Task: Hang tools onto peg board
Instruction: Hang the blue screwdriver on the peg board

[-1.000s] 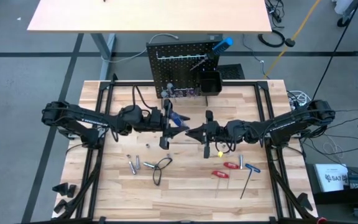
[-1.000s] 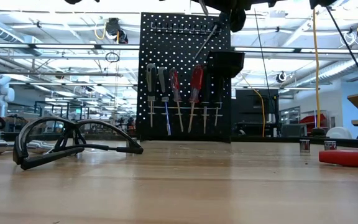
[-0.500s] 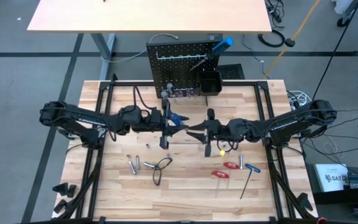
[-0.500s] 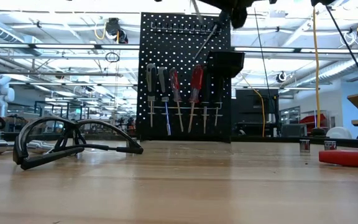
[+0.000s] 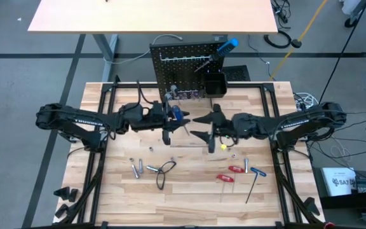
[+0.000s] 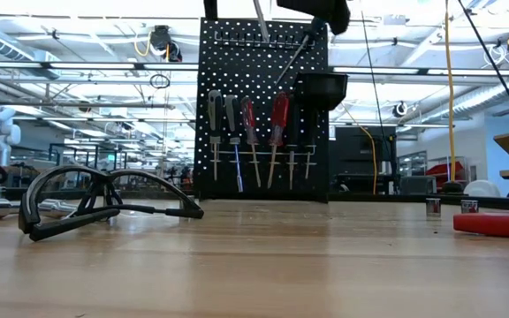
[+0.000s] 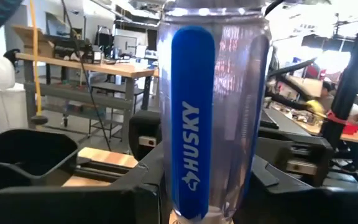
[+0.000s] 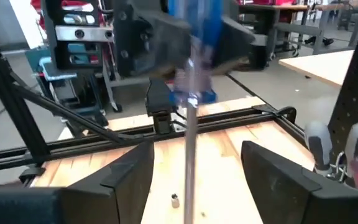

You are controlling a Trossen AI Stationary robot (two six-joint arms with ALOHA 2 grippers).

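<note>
A screwdriver [image 5: 177, 114] with a blue and clear handle hangs above the middle of the table, handle up. My left gripper [image 5: 171, 124] is shut on it. Its bare shaft [image 8: 190, 155] hangs just beyond the tips of my right gripper's open fingers, without touching them. The black peg board [image 5: 183, 63] stands upright at the table's far edge with several screwdrivers [image 6: 254, 132] hung on it. Black safety glasses, silver bits [image 5: 138, 169], red-handled tools [image 5: 232, 172] and a hex key [image 5: 253, 186] lie on the tabletop. My left gripper pinches the screwdriver's blue and clear handle [image 7: 194, 155] between its two fingers [image 7: 132, 199], one on each side. The fingers come level from the table's left and lie across the handle. The screwdriver stands nearly upright, lifted clear of the table, with its shaft [image 6: 261, 19] pointing down.
A small black bin [image 5: 215, 83] is fixed to the peg board's right side. Safety glasses [image 6: 104, 201] lie on the table close to the low camera. A black frame [image 5: 100, 127] runs along the table's left, right and far sides.
My right gripper has opened and let go of the screwdriver's shaft. My right gripper has risen a little, and my left gripper has shifted toward the peg board with the screwdriver. Its shaft now hangs more upright.
</note>
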